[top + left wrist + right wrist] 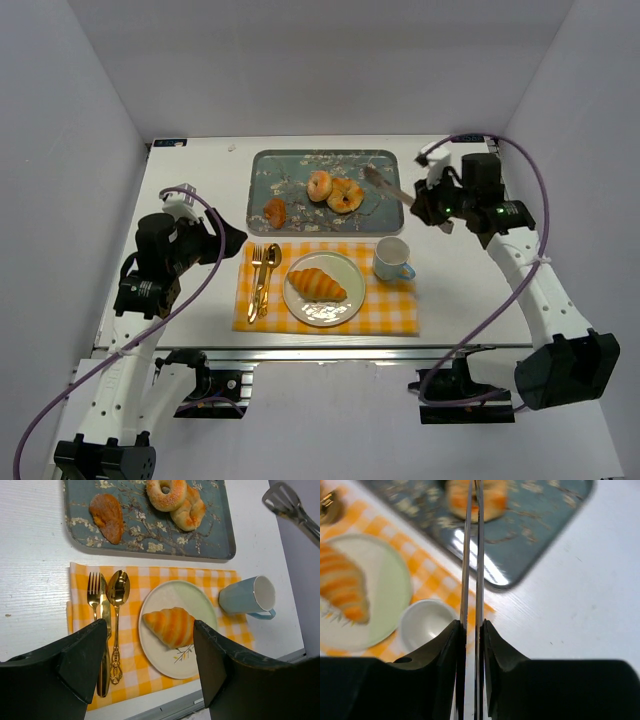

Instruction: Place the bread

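The bread, a golden-orange croissant (317, 284), lies on the pale round plate (345, 303) on the yellow checked cloth; it also shows in the left wrist view (170, 626) and the right wrist view (342, 589). My right gripper (430, 203) is shut on metal tongs (388, 186), whose empty tips hang over the tray's right end. In the right wrist view the tongs' two arms (472, 555) run up between the jaws. My left gripper (226, 243) is open and empty at the table's left, well clear of the plate.
A floral tray (270, 180) at the back holds two ring donuts (334, 190) and an orange-brown pastry lump (274, 212). A light-blue cup (392, 259) stands right of the plate. A gold fork, knife and spoon (262, 276) lie left of it.
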Robot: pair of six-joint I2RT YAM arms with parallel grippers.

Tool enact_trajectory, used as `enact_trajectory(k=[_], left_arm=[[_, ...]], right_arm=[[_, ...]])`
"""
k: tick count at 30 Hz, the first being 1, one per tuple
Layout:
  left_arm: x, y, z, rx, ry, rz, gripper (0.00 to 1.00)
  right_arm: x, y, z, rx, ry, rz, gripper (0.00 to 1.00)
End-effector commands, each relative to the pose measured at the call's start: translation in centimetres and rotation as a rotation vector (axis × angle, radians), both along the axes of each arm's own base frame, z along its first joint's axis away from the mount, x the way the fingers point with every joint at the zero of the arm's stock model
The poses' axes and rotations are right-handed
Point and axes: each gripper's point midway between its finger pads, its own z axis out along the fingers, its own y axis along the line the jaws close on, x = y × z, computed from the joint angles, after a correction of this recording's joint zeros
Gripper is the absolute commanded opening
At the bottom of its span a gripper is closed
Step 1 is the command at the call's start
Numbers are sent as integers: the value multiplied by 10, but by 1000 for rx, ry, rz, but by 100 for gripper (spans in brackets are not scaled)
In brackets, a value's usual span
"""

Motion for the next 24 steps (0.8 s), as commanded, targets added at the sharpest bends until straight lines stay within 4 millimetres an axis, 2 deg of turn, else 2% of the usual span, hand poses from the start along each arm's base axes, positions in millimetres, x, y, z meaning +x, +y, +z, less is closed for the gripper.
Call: enact_trajectory(k=[1, 3, 4, 5, 6, 7, 11, 14, 18, 21, 22, 24], left_arm=[[1, -4, 9, -22, -41, -23, 79], [0, -6, 7, -34, -39, -29, 79], [0, -7, 6, -36, -40, -30, 79], [0, -7, 6, -37, -42, -31, 79], [0, -7, 4, -38, -39, -33, 79], [0, -8, 4, -39, -38, -35, 79], [1, -9, 2, -39, -38, -44, 79], [2, -10, 3, -42, -39, -49, 79], [2, -10, 3, -44, -41, -48, 79], [3, -10, 4, -51, -44, -45, 79], [3, -10, 4, -53, -44, -43, 79], [3, -10, 4, -52, -46, -40, 79]], right_arm=[[37, -55, -3, 84, -1, -281, 28], [47, -83, -33, 91, 57, -406, 28], [51, -108, -43, 92, 70, -491, 29], [54, -121, -58, 76, 85, -542, 28], [62, -133, -63, 72, 52, -586, 28], [56, -140, -91, 46, 88, -616, 29], [52, -156, -159, -31, 150, -689, 31], [48, -161, -190, -60, 233, -738, 36], [40, -161, -210, -96, 306, -722, 46], [32, -158, -222, -125, 353, -663, 63], [30, -156, -223, -129, 361, -644, 75], [28, -153, -218, -130, 364, -599, 81]])
